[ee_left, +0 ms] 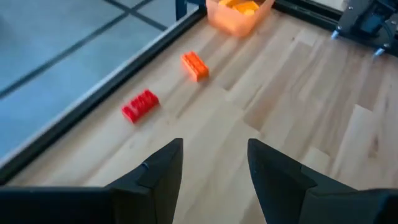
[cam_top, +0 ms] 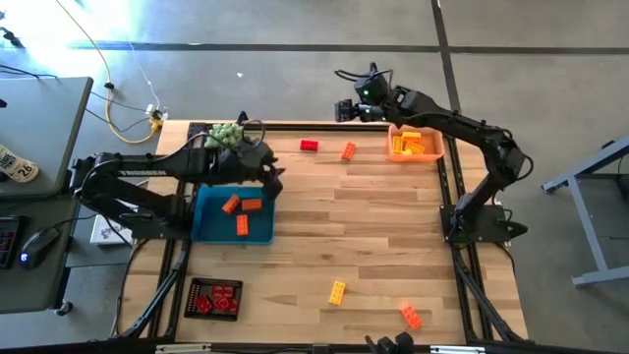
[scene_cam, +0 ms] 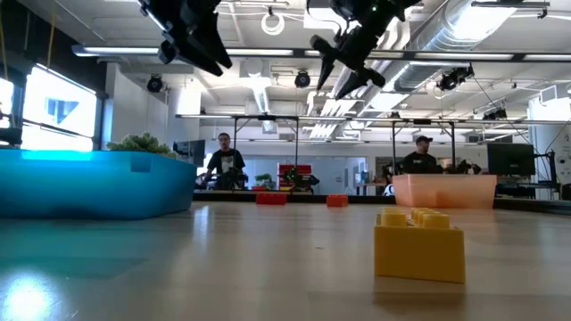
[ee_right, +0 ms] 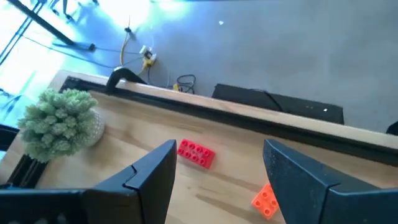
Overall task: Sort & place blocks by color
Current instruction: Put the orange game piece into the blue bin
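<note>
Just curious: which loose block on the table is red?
The red block by the far edge, beside an orange block; the other loose ones are yellow and orange.

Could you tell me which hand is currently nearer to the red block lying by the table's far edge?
Left, narrowly. The left hand hovers open beside the blue tray, near the red block. The right hand, also open, hangs just beyond the table's far edge.
</note>
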Motion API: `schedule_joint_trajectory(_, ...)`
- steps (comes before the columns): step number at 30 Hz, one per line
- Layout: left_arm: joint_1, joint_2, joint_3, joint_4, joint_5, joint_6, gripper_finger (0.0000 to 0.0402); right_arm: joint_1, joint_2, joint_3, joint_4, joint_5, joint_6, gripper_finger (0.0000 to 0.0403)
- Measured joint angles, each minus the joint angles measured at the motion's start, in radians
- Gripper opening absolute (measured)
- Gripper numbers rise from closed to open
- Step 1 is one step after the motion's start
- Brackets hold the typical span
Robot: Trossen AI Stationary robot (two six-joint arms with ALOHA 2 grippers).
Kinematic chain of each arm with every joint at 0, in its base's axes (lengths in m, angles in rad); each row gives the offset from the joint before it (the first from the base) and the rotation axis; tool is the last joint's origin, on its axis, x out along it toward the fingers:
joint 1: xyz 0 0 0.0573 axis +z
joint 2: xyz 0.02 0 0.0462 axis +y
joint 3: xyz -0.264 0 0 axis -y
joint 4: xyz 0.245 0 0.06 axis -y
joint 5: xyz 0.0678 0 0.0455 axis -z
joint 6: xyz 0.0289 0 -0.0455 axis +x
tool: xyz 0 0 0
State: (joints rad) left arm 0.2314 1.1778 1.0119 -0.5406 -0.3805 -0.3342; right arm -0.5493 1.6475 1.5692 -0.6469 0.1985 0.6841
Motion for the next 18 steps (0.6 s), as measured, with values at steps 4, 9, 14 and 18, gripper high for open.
schedule_joint_trajectory(4,0.067,0.000,0.000,0.035,0.061,0.091,0.0168,-0.005,0.043,0.000,-0.007,-0.008,0.056,0.0227)
schedule_joint_trajectory(9,0.135,0.000,0.000,0.037,0.081,0.167,0.0168,-0.007,0.104,0.000,-0.007,-0.023,0.115,0.0227)
schedule_joint_trajectory(14,0.187,0.000,0.000,0.039,0.082,0.207,0.0168,-0.007,0.177,0.000,-0.012,-0.060,0.161,0.0227)
schedule_joint_trajectory(18,0.218,0.000,0.000,0.039,0.082,0.208,0.0168,-0.007,0.232,0.000,-0.044,-0.060,0.198,0.0227)
